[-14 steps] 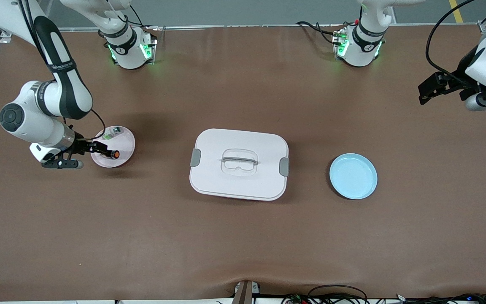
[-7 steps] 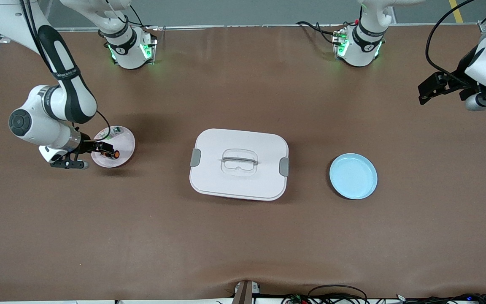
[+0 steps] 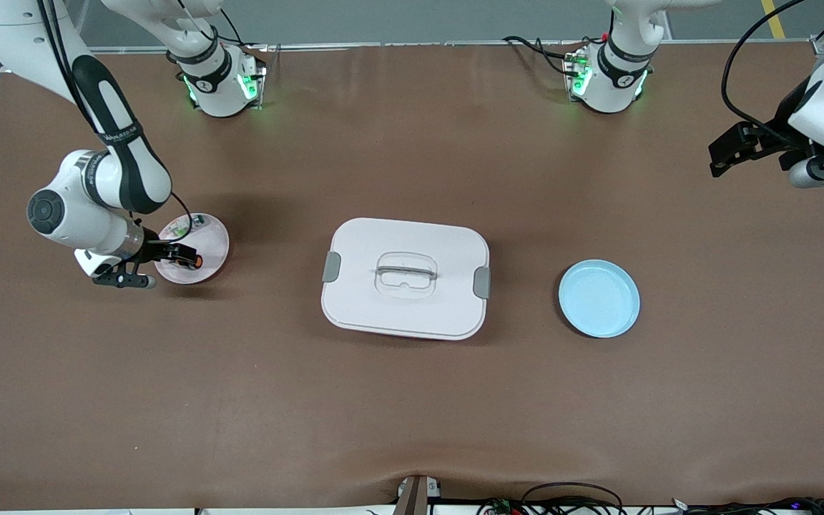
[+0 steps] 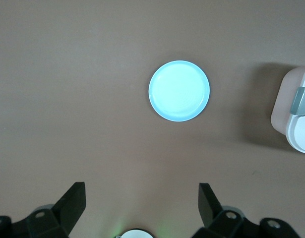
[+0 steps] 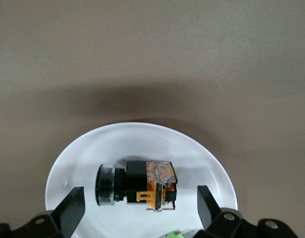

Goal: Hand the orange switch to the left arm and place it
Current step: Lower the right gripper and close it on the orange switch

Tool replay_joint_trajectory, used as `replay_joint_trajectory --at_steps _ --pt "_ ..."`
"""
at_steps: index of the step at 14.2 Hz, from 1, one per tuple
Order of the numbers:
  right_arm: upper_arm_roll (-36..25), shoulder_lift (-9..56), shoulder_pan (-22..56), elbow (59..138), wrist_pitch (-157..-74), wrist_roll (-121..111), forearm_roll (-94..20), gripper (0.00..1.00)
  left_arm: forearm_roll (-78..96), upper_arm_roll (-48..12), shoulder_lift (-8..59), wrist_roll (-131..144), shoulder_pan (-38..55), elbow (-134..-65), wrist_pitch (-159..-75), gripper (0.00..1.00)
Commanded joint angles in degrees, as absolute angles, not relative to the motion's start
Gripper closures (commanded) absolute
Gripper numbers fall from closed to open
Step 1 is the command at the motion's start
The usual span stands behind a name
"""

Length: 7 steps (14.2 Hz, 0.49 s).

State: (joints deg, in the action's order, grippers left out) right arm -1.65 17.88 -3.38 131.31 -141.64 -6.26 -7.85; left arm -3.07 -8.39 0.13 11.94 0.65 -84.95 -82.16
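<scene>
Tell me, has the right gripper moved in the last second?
Yes. Against the pink plate, the right gripper has shifted slightly toward the middle of the table, still open and low over the orange switch.

The box sits mid-table. A plate toward the right arm's end holds the switch and a small component, the switch nearer the front camera. Another plate lies toward the left arm's end.
</scene>
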Motion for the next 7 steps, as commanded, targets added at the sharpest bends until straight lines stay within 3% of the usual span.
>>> replay_joint_trajectory --at_steps 1,7 --pt "-1.1 18.4 -4.1 132.2 -143.0 -6.6 -8.9 0.0 -2.1 -8.3 0.3 10.7 0.9 -84.6 -82.4 0.0" --pt "-1.1 19.9 -3.6 132.1 -144.3 -6.3 -11.2 0.0 -2.1 -8.3 1.0 11.7 1.9 -84.4 -84.9 0.0"
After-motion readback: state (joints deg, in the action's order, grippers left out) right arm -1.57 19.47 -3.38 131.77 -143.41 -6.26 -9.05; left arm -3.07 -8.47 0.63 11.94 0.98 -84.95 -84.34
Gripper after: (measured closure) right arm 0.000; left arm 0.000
